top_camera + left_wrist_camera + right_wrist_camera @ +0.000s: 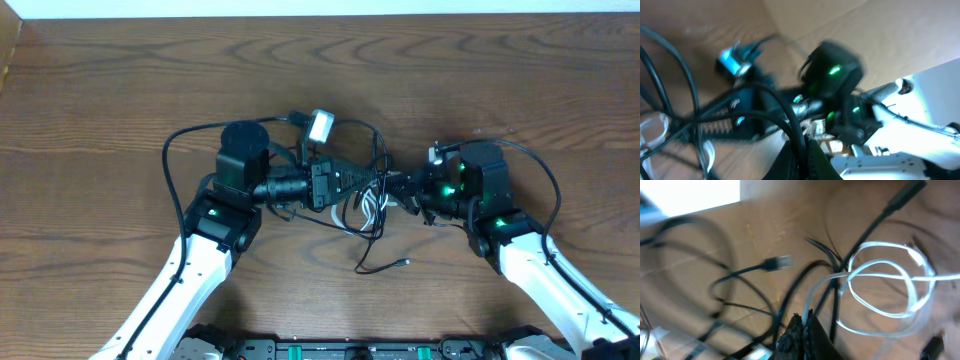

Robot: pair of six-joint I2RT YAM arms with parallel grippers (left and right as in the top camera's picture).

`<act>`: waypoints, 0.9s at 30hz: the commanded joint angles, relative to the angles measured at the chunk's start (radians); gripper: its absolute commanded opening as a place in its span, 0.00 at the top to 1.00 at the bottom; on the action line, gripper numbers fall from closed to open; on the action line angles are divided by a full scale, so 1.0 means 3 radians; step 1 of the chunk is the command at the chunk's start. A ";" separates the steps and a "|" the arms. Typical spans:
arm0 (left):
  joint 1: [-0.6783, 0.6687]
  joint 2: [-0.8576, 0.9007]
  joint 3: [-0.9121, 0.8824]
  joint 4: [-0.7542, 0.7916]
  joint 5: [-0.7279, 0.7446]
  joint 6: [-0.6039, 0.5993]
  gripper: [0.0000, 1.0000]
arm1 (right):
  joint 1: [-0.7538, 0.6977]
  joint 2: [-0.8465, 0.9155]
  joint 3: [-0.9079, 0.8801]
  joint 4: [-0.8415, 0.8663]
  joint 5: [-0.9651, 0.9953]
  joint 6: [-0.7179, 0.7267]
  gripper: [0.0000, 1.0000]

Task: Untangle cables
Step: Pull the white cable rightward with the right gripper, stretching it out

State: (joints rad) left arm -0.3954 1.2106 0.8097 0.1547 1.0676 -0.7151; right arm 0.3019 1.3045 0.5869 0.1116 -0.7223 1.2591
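Note:
The cables (368, 205) lie in a tangle at the table's middle, between my two grippers. They are thin black cords plus a white one (372, 207). My left gripper (352, 183) points right and is shut on a black cable (796, 131). My right gripper (402, 186) points left and is shut on the white cable (812, 291), whose loops (890, 280) spread beyond the jaws. A black plug end (777, 262) hangs among the black cords. One loose black end (403, 263) lies toward the front.
A small grey-white camera block (320, 125) sits on my left gripper, and the one on my right arm shows blue in the left wrist view (731, 62). Thick black arm cords loop at the left (170, 160) and right (550, 190). The wooden table (100, 100) spreads all around.

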 commanded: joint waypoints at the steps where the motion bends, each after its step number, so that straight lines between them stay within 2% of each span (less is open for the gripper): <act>1: 0.0005 -0.0018 0.0041 -0.0473 -0.0287 0.0479 0.92 | -0.0065 -0.0220 -0.0003 0.0090 0.0050 -0.0416 0.99; 6: 0.0005 0.0065 0.0041 -0.1623 -0.1681 0.0446 0.92 | -0.0359 -0.0730 -0.0001 0.0102 0.0214 -0.0631 0.99; 9: 0.0005 0.0167 0.0041 -0.2023 -0.2172 0.0360 0.92 | -0.0566 -0.1066 -0.0001 0.0102 0.0376 -0.0778 0.98; 17: 0.0005 0.0607 0.0041 -0.2365 -0.2748 0.0324 0.92 | -0.1328 -0.1867 -0.0001 0.0086 0.0947 -0.0942 0.98; 21: 0.0006 0.0851 0.0041 -0.2485 -0.3180 -0.0095 0.92 | -0.1797 -0.2169 -0.0001 0.0037 0.1157 -0.1076 0.98; 27: 0.0009 0.1148 0.0041 -0.2478 -0.3254 -0.0272 0.92 | -0.2496 -0.2427 -0.0001 -0.0258 0.1254 -0.1086 0.99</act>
State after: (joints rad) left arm -0.3962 1.5219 0.8139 -0.5797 0.1726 -0.7456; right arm -0.3737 0.5968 0.5858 0.0517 -0.4095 0.9634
